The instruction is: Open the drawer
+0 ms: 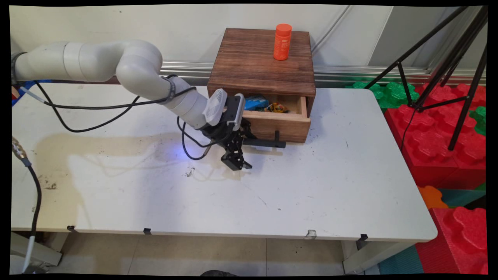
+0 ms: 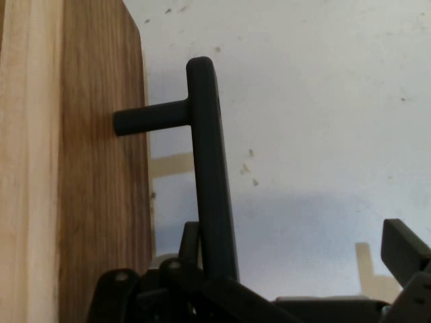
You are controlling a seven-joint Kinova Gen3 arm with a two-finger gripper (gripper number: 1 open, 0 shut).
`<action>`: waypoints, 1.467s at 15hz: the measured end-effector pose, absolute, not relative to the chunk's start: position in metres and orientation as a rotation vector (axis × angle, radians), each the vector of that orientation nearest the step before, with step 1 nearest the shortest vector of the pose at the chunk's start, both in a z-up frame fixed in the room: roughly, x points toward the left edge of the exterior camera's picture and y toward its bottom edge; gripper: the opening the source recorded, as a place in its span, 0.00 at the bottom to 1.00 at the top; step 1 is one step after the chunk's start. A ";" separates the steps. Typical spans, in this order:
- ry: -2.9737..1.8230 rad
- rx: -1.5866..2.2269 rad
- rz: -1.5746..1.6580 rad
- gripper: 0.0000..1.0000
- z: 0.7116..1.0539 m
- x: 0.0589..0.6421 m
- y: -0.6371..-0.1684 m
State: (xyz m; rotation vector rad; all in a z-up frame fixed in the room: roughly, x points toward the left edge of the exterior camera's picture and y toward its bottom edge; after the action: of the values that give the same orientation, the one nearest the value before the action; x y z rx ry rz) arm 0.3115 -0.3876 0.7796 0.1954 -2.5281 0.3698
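Wooden drawer of the box sits part open on the table. We see our gripper beside its black handle, jaws spread, holding nothing. Orange bottle stands on the box.

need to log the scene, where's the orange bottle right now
In the main view, the orange plastic bottle stands upright on top of the brown wooden drawer box, towards its back right, above the open drawer.

I see the white counter (scuffed, stained at left) carrying a wooden drawer box at its far edge.
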 end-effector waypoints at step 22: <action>-2.521 0.111 0.321 1.00 0.779 0.301 -0.305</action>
State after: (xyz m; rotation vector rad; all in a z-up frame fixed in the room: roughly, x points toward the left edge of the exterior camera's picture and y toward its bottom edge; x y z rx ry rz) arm 0.3006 -0.3053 0.7792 0.1109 -2.5213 0.3205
